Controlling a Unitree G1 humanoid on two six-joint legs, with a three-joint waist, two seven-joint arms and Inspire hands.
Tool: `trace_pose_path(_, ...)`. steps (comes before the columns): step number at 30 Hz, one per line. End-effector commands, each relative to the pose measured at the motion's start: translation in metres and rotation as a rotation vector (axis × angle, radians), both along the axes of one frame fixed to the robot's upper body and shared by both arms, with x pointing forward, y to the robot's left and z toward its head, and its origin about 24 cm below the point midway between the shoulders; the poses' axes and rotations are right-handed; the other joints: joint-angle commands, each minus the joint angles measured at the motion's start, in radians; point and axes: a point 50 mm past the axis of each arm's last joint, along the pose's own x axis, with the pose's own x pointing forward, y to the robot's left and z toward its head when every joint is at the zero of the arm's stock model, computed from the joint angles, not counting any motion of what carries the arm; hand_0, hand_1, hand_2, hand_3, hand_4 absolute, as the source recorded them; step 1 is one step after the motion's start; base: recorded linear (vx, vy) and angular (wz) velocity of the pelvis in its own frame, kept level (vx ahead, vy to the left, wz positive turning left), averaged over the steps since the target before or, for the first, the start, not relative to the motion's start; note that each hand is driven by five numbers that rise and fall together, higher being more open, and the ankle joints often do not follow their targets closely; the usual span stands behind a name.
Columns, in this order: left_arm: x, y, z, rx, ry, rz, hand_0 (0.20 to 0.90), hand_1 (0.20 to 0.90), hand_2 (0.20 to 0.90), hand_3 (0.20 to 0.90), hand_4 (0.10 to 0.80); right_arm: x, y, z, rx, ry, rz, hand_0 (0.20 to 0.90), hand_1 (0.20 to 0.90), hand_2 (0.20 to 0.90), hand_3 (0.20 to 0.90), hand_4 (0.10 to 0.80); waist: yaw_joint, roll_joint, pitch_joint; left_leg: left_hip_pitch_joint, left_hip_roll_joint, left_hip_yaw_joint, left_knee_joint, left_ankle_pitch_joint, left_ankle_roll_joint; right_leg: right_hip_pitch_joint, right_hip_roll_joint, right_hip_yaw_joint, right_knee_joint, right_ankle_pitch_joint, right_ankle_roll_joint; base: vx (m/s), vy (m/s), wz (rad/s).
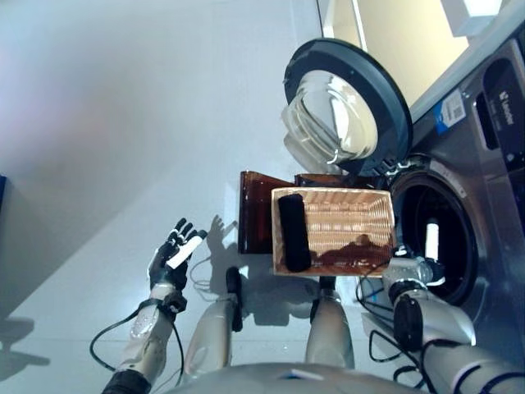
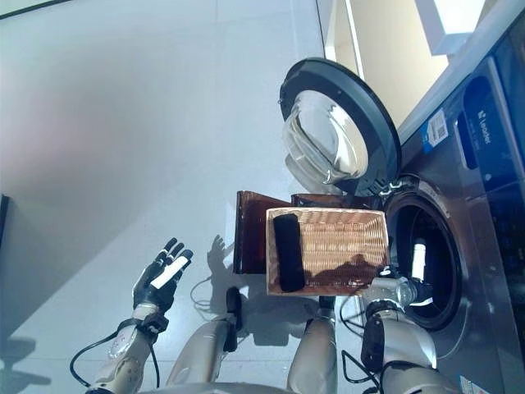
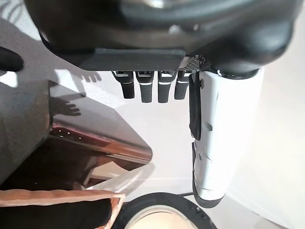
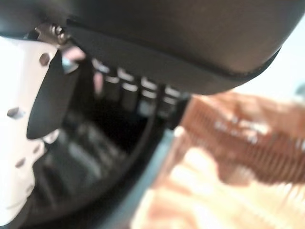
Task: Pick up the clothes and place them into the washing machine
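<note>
My right hand [image 1: 408,271], low right of frame at the washer drum [image 1: 435,238], looks relaxed and empty, so next I reach left for the dark garment [image 1: 293,232] in the basket [image 1: 349,197]; left hand [image 1: 175,253] idles open.

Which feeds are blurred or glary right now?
Right wrist view: smeared, the wicker basket just an orange blur. Left wrist view: sharp, shadows crisp on the floor. Left eye view: bright reflections on the washer door glass; dark garment clear.

My left hand [image 1: 174,254] is dark with a white thumb cover; my right hand [image 4: 143,52] looks the same, black fingers [image 4: 126,93] silver-banded, the cover screw-dotted.
</note>
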Motion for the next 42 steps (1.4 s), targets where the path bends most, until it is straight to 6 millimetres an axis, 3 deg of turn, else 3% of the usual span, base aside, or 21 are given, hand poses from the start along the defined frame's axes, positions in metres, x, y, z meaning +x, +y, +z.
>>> trace_pose_path(1, 0.009, 0.024, 0.026, 0.104, -0.163, 0.065, 0.900, 0.900, 0.900, 0.900, 0.800, 0.016, -0.001, 0.019, -0.194, 0.024, 0.167, 0.900, 0.900, 0.900, 0.900, 0.800, 0.011, -0.033, -0.002, -0.011, 0.046, -0.065, -0.024, 0.057, -0.085, 0.036, -0.032, -0.009, -0.027, 0.073, -0.001, 0.000, 0.000, 0.00)
trace_pose_path(7, 0.011, 0.026, 0.030, 0.128, -0.181, 0.057, 0.900, 0.900, 0.900, 0.900, 0.800, 0.031, 0.021, 0.020, -0.377, 0.140, 0.459, 0.900, 0.900, 0.900, 0.900, 0.800, 0.020, -0.034, 0.013, -0.002, 0.051, -0.075, -0.009, 0.056, -0.089, 0.056, -0.032, -0.016, -0.014, 0.060, -0.002, -0.016, -0.007, 0.06)
trace_pose_path(15, 0.011, 0.031, 0.035, 0.168, -0.207, 0.036, 0.900, 0.900, 0.900, 0.900, 0.800, 0.055, 0.057, 0.037, -0.935, 0.311, 0.988, 0.900, 0.900, 0.900, 0.900, 0.800, 0.043, -0.040, 0.027, -0.041, 0.051, -0.096, 0.010, 0.070, -0.090, 0.039, -0.032, -0.034, 0.001, 0.060, -0.002, -0.039, -0.016, 0.09)
trace_pose_path(20, 0.012, 0.031, 0.038, 0.189, -0.221, 0.010, 0.900, 0.900, 0.900, 0.900, 0.800, 0.065, 0.065, 0.050, -1.291, 0.409, 1.187, 0.900, 0.900, 0.900, 0.900, 0.800, 0.056, -0.049, 0.037, -0.070, 0.052, -0.111, 0.025, 0.072, -0.092, 0.026, -0.030, -0.045, 0.011, 0.058, -0.001, -0.024, -0.015, 0.12)
trace_pose_path(21, 0.012, 0.031, 0.039, 0.189, -0.222, 0.011, 0.900, 0.900, 0.900, 0.900, 0.800, 0.065, 0.065, 0.050, -1.291, 0.409, 1.187, 0.900, 0.900, 0.900, 0.900, 0.800, 0.054, -0.050, 0.035, -0.072, 0.050, -0.111, 0.022, 0.077, -0.092, 0.025, -0.032, -0.046, 0.008, 0.061, -0.001, -0.025, -0.022, 0.10)
trace_pose_path(22, 0.013, 0.031, 0.041, 0.197, -0.233, -0.007, 0.900, 0.900, 0.900, 0.900, 0.800, 0.067, 0.066, 0.054, -1.419, 0.454, 1.242, 0.900, 0.900, 0.900, 0.900, 0.800, 0.060, -0.054, 0.037, -0.082, 0.051, -0.116, 0.024, 0.079, -0.093, 0.022, -0.032, -0.050, 0.008, 0.061, 0.000, -0.015, -0.010, 0.09)
trace_pose_path(23, 0.013, 0.031, 0.041, 0.197, -0.233, -0.007, 0.900, 0.900, 0.900, 0.900, 0.800, 0.067, 0.066, 0.054, -1.419, 0.454, 1.243, 0.900, 0.900, 0.900, 0.900, 0.800, 0.060, -0.054, 0.037, -0.083, 0.051, -0.117, 0.025, 0.078, -0.093, 0.021, -0.032, -0.051, 0.008, 0.061, 0.000, -0.011, -0.022, 0.13)
trace_pose_path(24, 0.013, 0.031, 0.043, 0.208, -0.239, -0.025, 0.900, 0.900, 0.900, 0.900, 0.800, 0.068, 0.064, 0.054, -1.560, 0.538, 1.309, 0.900, 0.900, 0.900, 0.900, 0.800, 0.071, -0.054, 0.041, -0.090, 0.053, -0.122, 0.033, 0.073, -0.095, 0.022, -0.031, -0.057, 0.013, 0.055, 0.001, -0.008, -0.013, 0.13)
trace_pose_path(31, 0.013, 0.036, 0.047, 0.245, -0.247, -0.038, 0.900, 0.900, 0.900, 0.900, 0.800, 0.070, 0.058, 0.063, -2.061, 0.737, 1.396, 0.900, 0.900, 0.900, 0.900, 0.800, 0.088, -0.068, 0.049, -0.123, 0.052, -0.138, 0.053, 0.064, -0.095, 0.008, -0.032, -0.073, 0.027, 0.049, 0.004, 0.005, -0.009, 0.05)
trace_pose_path(32, 0.014, 0.036, 0.047, 0.245, -0.248, -0.038, 0.900, 0.900, 0.900, 0.900, 0.800, 0.070, 0.058, 0.063, -2.062, 0.736, 1.395, 0.900, 0.900, 0.900, 0.900, 0.800, 0.086, -0.069, 0.048, -0.125, 0.050, -0.138, 0.049, 0.071, -0.094, 0.006, -0.034, -0.074, 0.024, 0.054, 0.004, 0.008, -0.017, 0.09)
trace_pose_path(35, 0.014, 0.037, 0.050, 0.258, -0.258, -0.055, 0.900, 0.900, 0.900, 0.900, 0.800, 0.067, 0.049, 0.062, -2.329, 0.890, 1.414, 0.900, 0.900, 0.900, 0.900, 0.800, 0.095, -0.075, 0.051, -0.136, 0.049, -0.143, 0.056, 0.065, -0.092, 0.002, -0.032, -0.076, 0.027, 0.052, 0.005, 0.005, -0.005, 0.02)
trace_pose_path(42, 0.018, 0.033, 0.057, 0.270, -0.288, -0.097, 0.900, 0.900, 0.900, 0.900, 0.800, 0.063, 0.042, 0.058, -2.573, 1.032, 1.388, 0.900, 0.900, 0.900, 0.900, 0.800, 0.103, -0.080, 0.064, -0.169, 0.043, -0.150, 0.088, 0.052, -0.091, -0.030, -0.035, -0.075, 0.058, 0.042, 0.004, -0.005, -0.001, 0.06)
